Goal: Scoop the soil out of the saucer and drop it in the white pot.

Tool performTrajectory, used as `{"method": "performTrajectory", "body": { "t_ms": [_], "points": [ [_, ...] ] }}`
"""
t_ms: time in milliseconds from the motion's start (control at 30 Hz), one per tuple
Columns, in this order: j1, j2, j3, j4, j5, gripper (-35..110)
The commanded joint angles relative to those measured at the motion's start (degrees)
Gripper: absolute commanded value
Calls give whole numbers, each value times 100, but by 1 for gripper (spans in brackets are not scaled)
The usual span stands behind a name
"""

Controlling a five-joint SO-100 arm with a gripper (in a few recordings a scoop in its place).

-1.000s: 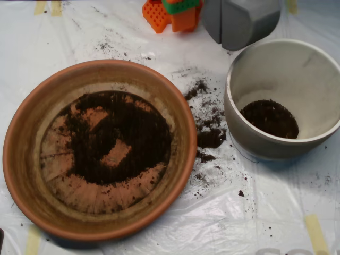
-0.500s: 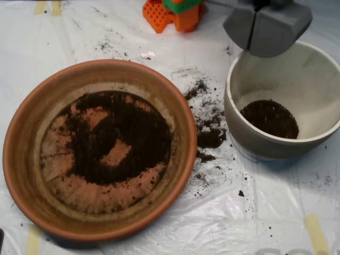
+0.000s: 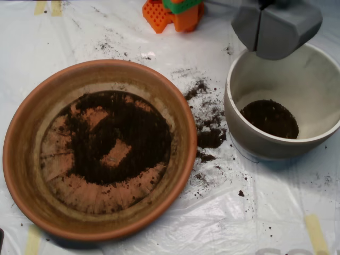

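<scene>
Scoop position: the grey scoop [image 3: 276, 26] hangs above the far rim of the white pot [image 3: 239, 125], at the top right of the overhead view. A second ago it sat further left, clear of the rim; it has since drifted right and over the pot.
Scoop state: the two shells meet along a thin dark seam, so the clamshell reads as closed. Load inside is hidden.
Soil, saucer: most of the soil [image 3: 119, 138] lies in the saucer [image 3: 21, 175] as a dark ring, with bare terracotta showing at the centre and along the lower edge. Unchanged over the last second.
Soil, pot: a small dark patch on the pot floor, same outline as before.
Spill: loose crumbs on the plastic sheet [image 3: 265, 212] between saucer and pot.
Reading: likely a carry arriving over the pot, release not yet made; task well short of done.
Writing: no brand, label or legible text visible.
Other: orange-and-green part [image 3: 175, 13] at the top edge.
</scene>
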Motion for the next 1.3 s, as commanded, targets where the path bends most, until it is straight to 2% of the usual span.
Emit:
{"method": "performTrajectory", "body": {
  "t_ms": [0,200,333,433,900,1100,1267],
  "points": [
    [9,-62,-510,97,-18,-1],
    [-167,-202,-554,220,-62,3],
    [-220,-211,-554,255,-70,32],
    [-193,-211,-536,272,-88,42],
    [-35,-176,-809,404,79,40],
    [422,-9,-1213,448,527,40],
    [1204,132,-1354,448,923,40]
  ]
}}
